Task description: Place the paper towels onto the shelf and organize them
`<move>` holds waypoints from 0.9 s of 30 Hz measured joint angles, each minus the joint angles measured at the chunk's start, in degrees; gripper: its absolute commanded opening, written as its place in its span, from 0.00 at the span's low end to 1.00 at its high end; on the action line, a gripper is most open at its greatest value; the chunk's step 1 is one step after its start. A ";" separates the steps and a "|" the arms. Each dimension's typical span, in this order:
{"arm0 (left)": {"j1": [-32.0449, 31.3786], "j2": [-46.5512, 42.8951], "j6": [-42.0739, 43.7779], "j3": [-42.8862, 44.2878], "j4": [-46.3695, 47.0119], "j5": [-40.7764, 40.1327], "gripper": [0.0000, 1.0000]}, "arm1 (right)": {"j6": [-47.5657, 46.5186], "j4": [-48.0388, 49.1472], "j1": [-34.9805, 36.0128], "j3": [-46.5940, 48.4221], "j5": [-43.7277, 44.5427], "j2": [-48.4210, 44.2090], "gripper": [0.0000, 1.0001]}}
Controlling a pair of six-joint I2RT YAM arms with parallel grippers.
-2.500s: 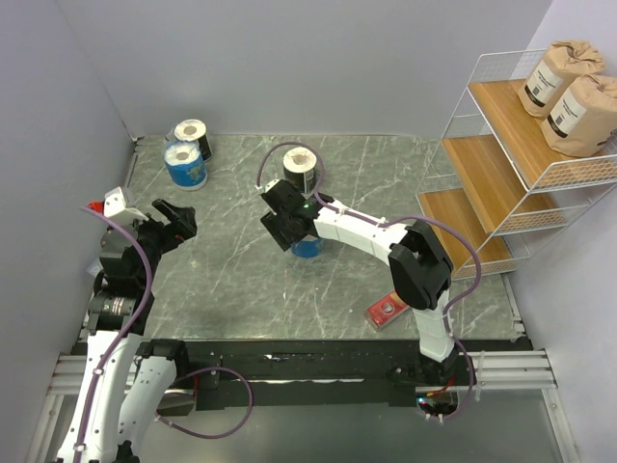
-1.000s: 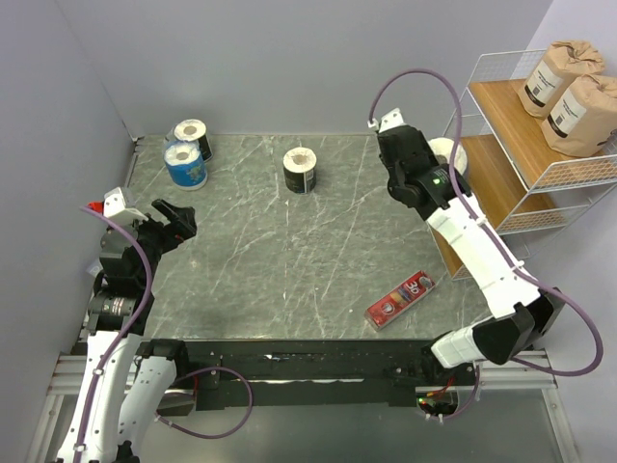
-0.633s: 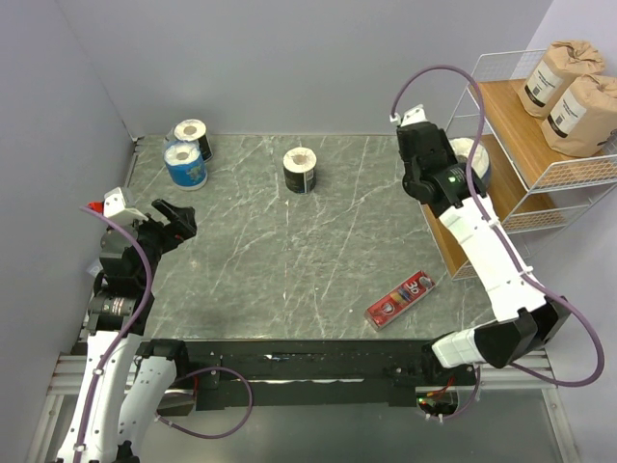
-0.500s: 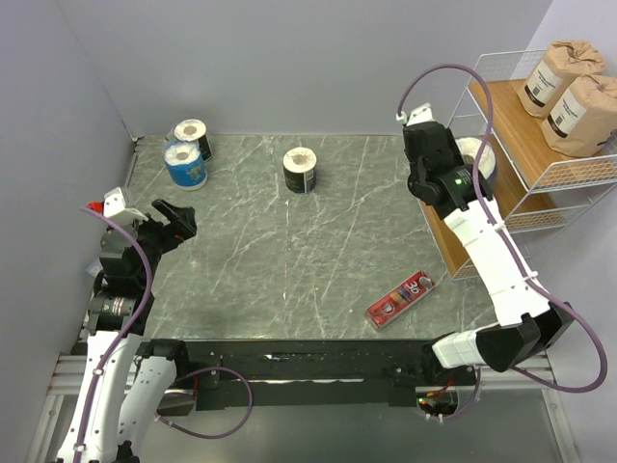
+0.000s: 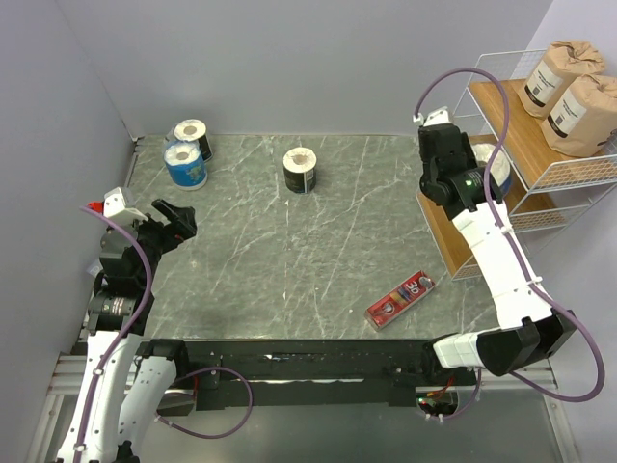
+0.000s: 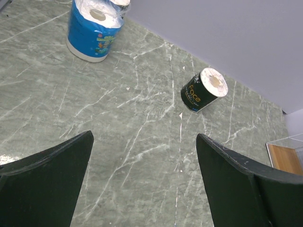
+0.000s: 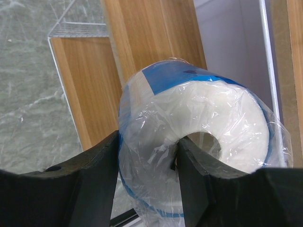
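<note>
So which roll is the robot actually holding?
The blue roll in the right gripper, by the shelf. The other blue and both black rolls stand on the table; the brown pair sits on the shelf.

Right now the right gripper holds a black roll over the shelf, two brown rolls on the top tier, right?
No: the right gripper holds a blue roll, not black, per the right wrist view. It is over the shelf, with two brown rolls on the top tier.

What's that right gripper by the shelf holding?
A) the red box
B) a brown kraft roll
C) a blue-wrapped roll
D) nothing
C: the right gripper is clamped on a blue-wrapped paper towel roll, with the wooden shelf just behind it.
</note>
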 measured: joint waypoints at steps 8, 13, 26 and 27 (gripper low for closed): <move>0.00 0.00 0.00 0.00 0.00 0.00 0.96 | -1.55 2.36 -1.95 -0.61 1.73 -1.07 0.67; 0.00 0.00 0.00 0.00 -0.02 -0.02 0.96 | -3.41 4.20 -2.16 -0.61 4.72 -1.46 0.69; 0.00 0.00 0.00 0.00 -0.07 -0.02 0.97 | -4.33 3.93 0.79 0.68 4.55 -1.27 0.63; 0.00 0.00 0.00 0.00 -0.07 -0.02 0.97 | -4.50 4.04 1.46 0.76 4.31 -1.29 0.61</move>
